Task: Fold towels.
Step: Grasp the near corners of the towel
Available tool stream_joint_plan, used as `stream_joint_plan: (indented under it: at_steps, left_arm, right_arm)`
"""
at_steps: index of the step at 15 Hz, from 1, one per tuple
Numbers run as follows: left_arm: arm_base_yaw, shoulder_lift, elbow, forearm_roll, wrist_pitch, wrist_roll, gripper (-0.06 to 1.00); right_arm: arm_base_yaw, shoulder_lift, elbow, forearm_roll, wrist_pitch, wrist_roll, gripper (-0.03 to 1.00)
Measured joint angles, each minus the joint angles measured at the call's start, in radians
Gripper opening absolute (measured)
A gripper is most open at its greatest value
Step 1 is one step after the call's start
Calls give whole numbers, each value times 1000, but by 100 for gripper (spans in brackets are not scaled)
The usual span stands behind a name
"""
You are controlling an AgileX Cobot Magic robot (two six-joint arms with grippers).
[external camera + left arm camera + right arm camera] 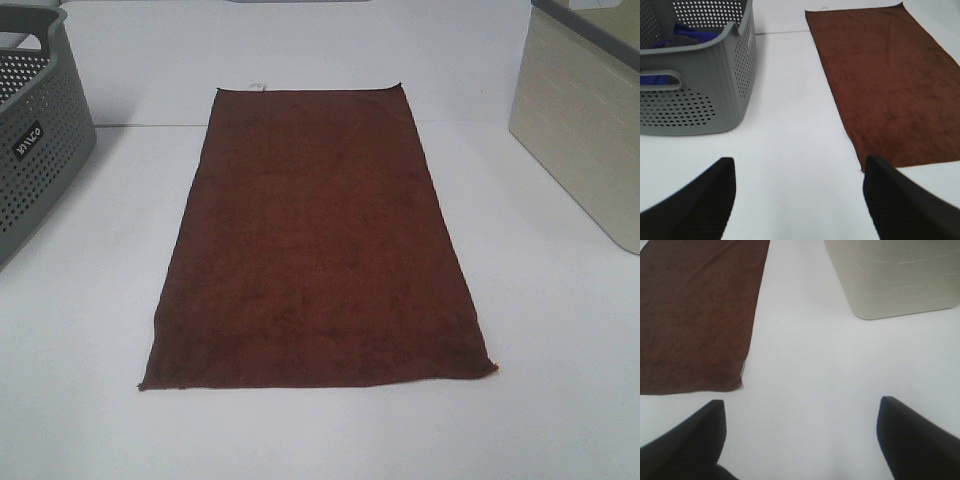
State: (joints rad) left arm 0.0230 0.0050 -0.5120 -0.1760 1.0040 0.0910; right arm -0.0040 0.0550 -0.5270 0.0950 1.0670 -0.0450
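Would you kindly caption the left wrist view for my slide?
Open left gripper facing grey perforated basket and flat brown towel on table.

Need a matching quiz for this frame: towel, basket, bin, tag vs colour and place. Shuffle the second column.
1 towel
2 basket
3 bin
4 tag

A beige, on the right
B white, at the towel's far edge
C grey, perforated, on the left
D reddish-brown, flat in the middle

Pairs: 1-D, 2-C, 3-A, 4-B
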Motion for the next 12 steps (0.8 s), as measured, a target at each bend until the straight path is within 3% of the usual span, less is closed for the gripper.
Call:
stream_joint_plan:
  at_steps: [5,9,12]
  left_arm:
    - [0,155,6,-92,-231,-69,69]
    - [0,436,7,-311,-288,-71,69]
    - [0,690,7,-469,-292,57,69]
  right_arm:
    - [0,234,-66,36,-33,2,77]
    - [0,509,-79,170,-101,0,77]
    - [0,724,-79,246,-146,-65,77]
